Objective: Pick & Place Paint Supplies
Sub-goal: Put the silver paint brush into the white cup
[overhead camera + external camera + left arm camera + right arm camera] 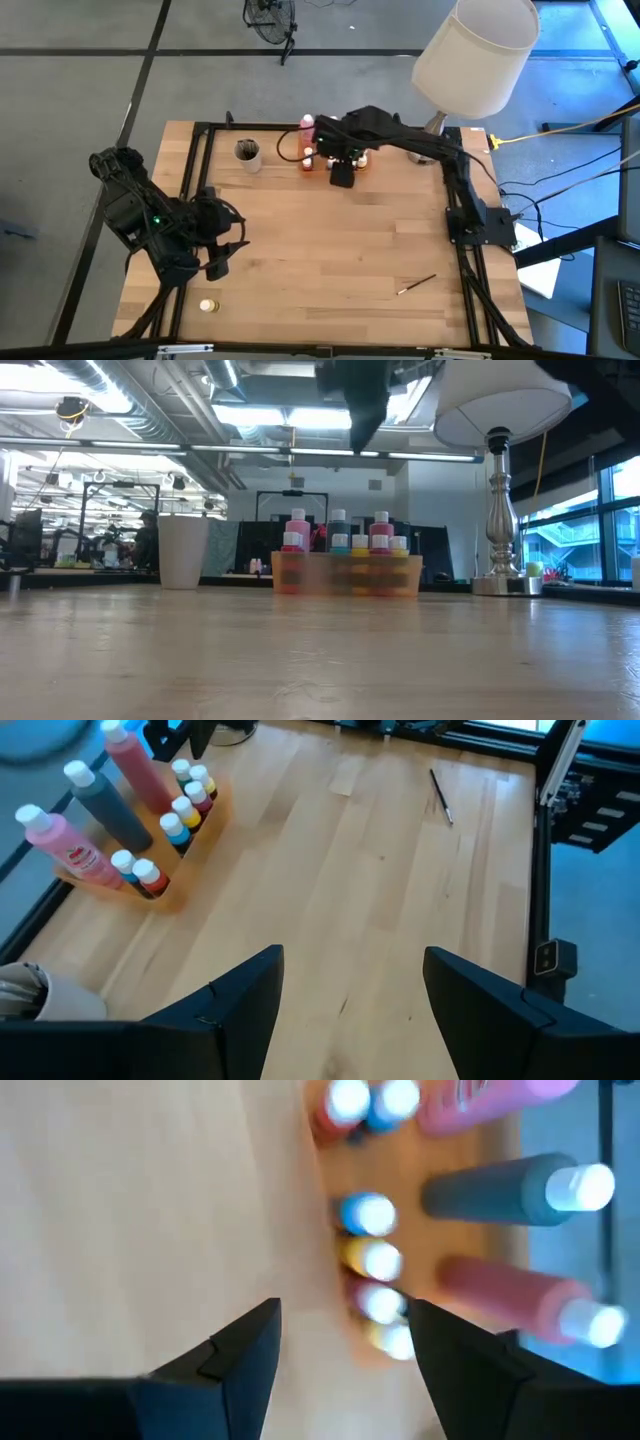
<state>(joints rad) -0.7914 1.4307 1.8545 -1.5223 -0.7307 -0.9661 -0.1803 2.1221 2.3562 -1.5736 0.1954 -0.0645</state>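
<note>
Right gripper (340, 1355) hangs over the orange tray (335, 160), jaws spread wide, empty, seemingly touching nothing. The bottles (100, 805) and small pots (185, 805) stand in that tray. Left gripper (350, 995) hovers above bare table (330, 250), jaws apart too.

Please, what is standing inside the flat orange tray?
Inside the orange tray stand two pink bottles, one grey bottle and a row of small pots. In the high view the right tool covers part of the tray.
</note>
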